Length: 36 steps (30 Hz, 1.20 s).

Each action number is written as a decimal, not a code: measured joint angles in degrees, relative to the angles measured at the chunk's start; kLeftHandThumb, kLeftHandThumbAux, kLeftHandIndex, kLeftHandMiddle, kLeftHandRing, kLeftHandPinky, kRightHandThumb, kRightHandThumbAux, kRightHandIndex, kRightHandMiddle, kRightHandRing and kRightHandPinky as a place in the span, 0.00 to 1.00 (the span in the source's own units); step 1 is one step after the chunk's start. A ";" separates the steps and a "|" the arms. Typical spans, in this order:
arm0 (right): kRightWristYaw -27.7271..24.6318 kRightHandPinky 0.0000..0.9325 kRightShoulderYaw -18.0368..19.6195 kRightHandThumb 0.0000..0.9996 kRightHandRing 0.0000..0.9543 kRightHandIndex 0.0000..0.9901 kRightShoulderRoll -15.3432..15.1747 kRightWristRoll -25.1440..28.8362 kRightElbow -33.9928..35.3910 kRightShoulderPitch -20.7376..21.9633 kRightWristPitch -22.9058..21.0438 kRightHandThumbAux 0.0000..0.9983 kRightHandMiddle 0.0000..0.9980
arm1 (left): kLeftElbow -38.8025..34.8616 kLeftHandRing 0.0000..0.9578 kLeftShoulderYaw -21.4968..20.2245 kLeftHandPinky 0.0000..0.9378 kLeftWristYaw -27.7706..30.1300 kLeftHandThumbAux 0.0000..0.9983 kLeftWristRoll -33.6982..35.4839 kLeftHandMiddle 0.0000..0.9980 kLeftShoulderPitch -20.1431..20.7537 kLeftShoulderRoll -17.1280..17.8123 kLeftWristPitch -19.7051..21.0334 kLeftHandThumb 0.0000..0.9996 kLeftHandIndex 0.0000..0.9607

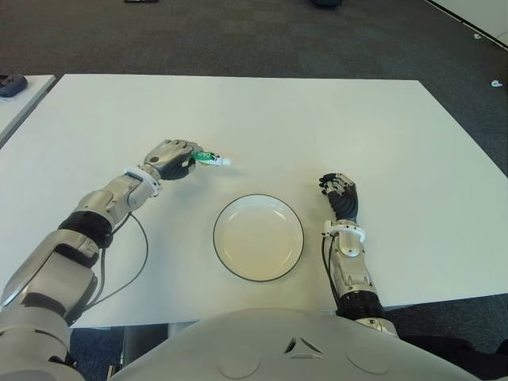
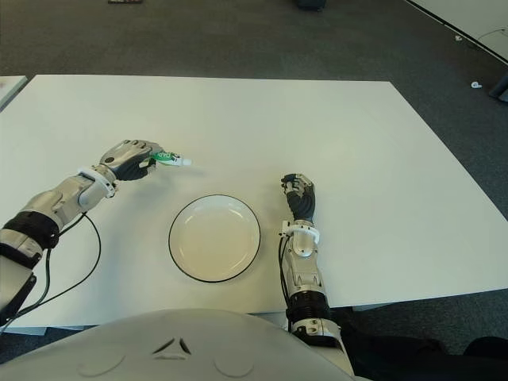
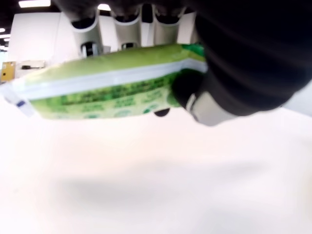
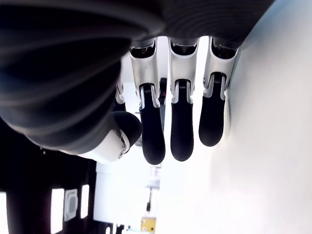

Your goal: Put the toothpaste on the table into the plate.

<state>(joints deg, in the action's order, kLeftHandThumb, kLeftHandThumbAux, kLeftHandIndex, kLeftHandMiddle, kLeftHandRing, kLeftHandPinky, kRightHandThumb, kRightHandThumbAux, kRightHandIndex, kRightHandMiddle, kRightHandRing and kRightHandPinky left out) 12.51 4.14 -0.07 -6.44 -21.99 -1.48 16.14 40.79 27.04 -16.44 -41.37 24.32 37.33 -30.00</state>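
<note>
The white tabletop [image 1: 238, 111] spreads wide before me. The round plate [image 1: 258, 236] sits near my front edge, holding nothing. My left robot hand [image 1: 173, 159] is beyond it to my left, fingers clamped on the green toothpaste [image 1: 208, 158], cap end pointing right. My right robot hand [image 1: 340, 193] shows just right of the plate, fingers relaxed, holding nothing.
</note>
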 measured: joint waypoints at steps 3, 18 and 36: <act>-0.01 0.49 0.00 0.71 0.47 0.43 -0.01 -0.01 -0.07 0.04 0.02 0.73 0.48 | -2.45 0.88 -1.41 0.90 0.01 0.71 0.22 0.84 -0.83 0.02 0.31 0.71 0.46; 0.00 0.50 -0.05 0.71 0.47 0.43 -0.05 -0.03 -0.20 0.23 0.01 0.73 0.47 | -16.15 0.88 -8.59 0.89 4.25 0.71 3.14 0.85 -5.68 0.54 3.28 0.71 0.46; 0.00 0.51 -0.02 0.71 0.48 0.43 -0.01 0.01 -0.43 0.48 0.03 0.73 0.48 | -37.42 0.86 -14.35 0.86 14.23 0.71 12.88 0.84 -14.94 -1.32 1.70 0.71 0.46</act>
<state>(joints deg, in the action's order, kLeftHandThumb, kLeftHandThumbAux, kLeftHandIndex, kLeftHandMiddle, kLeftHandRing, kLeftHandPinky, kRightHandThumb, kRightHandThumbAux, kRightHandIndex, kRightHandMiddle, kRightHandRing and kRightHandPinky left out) 12.51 4.13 -0.08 -6.43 -22.41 -1.00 16.17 3.37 12.70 -2.21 -28.49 9.37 36.01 -28.30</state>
